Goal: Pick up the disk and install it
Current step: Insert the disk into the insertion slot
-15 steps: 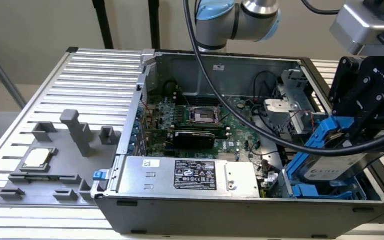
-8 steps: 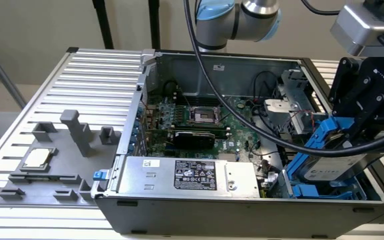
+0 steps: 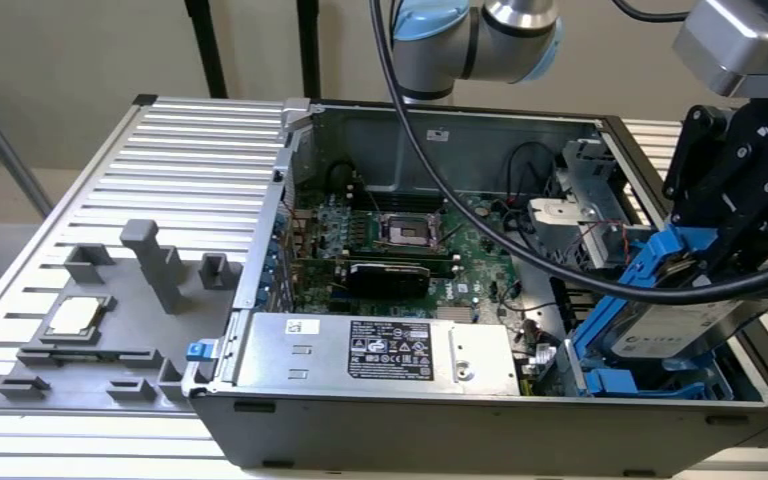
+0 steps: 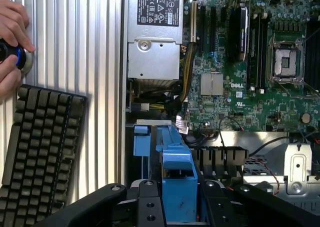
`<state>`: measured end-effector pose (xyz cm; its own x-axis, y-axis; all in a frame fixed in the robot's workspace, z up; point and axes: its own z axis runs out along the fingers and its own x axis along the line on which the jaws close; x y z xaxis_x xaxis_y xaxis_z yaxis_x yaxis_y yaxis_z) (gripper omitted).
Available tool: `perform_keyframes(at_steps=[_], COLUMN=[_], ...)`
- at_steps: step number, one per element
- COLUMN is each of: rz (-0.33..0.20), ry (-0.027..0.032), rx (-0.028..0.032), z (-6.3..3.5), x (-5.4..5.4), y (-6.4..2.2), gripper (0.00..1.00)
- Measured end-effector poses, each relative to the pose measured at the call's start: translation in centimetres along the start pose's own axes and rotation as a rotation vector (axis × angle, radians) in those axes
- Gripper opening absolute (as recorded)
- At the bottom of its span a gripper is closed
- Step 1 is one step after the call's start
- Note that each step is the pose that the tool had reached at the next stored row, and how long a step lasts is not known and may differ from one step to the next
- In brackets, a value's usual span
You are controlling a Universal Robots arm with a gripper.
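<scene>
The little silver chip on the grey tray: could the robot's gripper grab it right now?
Probably not. The gripper is clamped on the disk over the computer case at the exterior view's right, so its jaws are occupied; the chip itself lies uncovered on the grey tray.

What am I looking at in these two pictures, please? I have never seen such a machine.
A robot arm works over an open computer case on a ribbed metal table. One picture comes from a camera off the arm, the other from a camera on its wrist. The gripper is shut on the disk, a grey hard drive with blue rails, over the case. On the table lie a grey tray with a small chip, and a keyboard. A person's hand holds a round controller.
</scene>
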<state>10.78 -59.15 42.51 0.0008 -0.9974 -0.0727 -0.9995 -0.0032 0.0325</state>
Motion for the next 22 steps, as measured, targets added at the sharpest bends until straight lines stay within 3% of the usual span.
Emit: perform_keyframes(at_steps=[9,22], rz=[0.001,0.001], ry=[0.0063,0.0067], rx=[-0.0045,-0.0049], z=[0.0,0.47], x=[0.03,0.08], y=[-0.19,-0.21], gripper=[0.33,0.33])
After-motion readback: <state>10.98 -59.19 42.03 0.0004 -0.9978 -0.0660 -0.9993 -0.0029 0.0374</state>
